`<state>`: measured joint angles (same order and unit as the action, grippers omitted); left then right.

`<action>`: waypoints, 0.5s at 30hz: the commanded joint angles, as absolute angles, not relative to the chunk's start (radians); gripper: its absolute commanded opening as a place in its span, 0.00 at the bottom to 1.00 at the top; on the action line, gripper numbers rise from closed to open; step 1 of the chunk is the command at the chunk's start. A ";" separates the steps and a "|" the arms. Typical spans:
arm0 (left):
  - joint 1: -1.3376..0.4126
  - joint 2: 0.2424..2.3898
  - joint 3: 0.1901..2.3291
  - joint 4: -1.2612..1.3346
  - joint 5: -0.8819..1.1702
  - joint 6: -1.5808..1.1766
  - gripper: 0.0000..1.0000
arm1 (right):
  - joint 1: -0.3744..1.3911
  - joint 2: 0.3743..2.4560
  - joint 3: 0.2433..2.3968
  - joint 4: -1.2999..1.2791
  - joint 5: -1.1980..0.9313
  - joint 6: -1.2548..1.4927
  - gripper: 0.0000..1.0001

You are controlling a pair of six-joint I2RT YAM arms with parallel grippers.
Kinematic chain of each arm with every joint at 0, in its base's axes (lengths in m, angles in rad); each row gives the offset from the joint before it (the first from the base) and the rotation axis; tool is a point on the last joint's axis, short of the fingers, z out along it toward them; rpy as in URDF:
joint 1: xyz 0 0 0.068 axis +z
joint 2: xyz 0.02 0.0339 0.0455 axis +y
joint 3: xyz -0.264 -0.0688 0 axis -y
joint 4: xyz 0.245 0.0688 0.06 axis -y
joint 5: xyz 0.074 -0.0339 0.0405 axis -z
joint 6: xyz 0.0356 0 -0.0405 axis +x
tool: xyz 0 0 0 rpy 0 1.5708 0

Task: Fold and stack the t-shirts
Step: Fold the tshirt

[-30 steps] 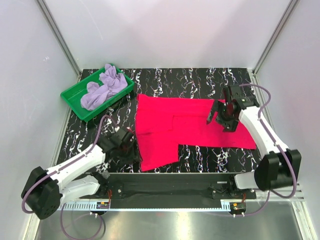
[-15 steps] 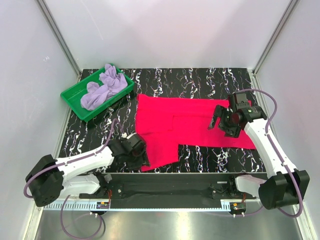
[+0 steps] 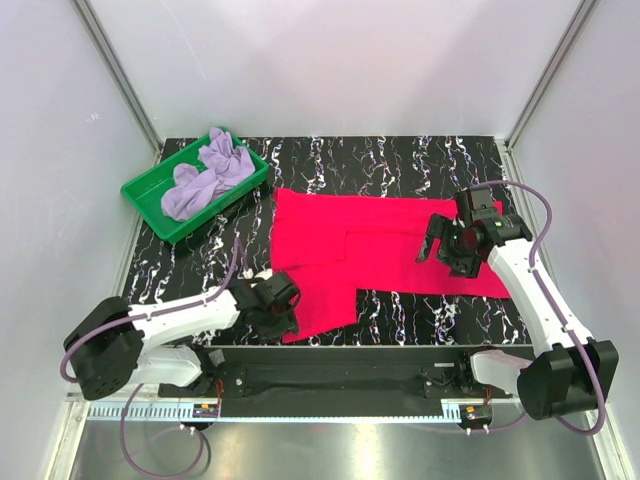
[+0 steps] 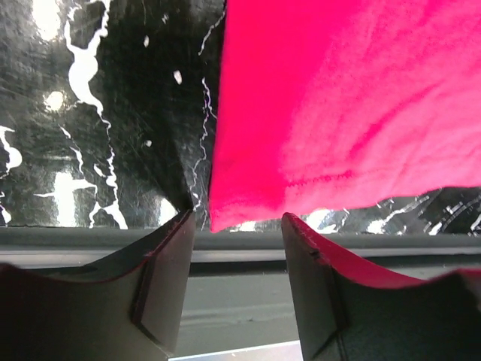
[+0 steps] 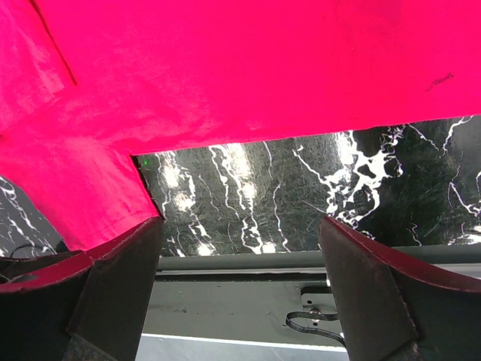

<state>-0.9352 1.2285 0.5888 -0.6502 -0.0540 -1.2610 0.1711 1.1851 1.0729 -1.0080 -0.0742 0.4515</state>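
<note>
Left claw (image 4: 237, 226): jaws about half apart, nothing held. The red shirt (image 4: 338, 98) has its corner just ahead of the gap, flat on the table (image 4: 113, 113). The rail (image 4: 240, 242) runs right beneath my fingers.

To grip well: stay low, slide one finger under the hem, pinch the corner only.

Right claw (image 5: 237, 226): jaws wide, empty, above the shirt's near hem.

Room: tight toward the rail, bare table to the left. The lavender shirt (image 3: 205, 175) lies in the tray (image 3: 145, 200), well beyond my left claw.
</note>
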 commanded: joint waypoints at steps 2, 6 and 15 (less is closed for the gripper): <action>-0.940 1.261 0.638 -0.624 -0.101 -1.259 0.50 | 0.179 1.166 1.065 -1.000 -0.100 0.425 0.92; -0.939 1.269 0.621 -0.607 -0.089 -1.279 0.48 | 0.179 1.167 1.077 -1.006 -0.086 0.410 0.93; -0.939 1.235 0.621 -0.620 -0.121 -1.304 0.08 | 0.178 1.200 1.092 -1.014 -0.081 0.414 0.93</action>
<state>-0.9356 1.2705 0.6025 -0.6125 -0.0612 -1.2919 0.1711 1.1938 1.0618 -1.0157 -0.0731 0.4217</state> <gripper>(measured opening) 0.155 0.931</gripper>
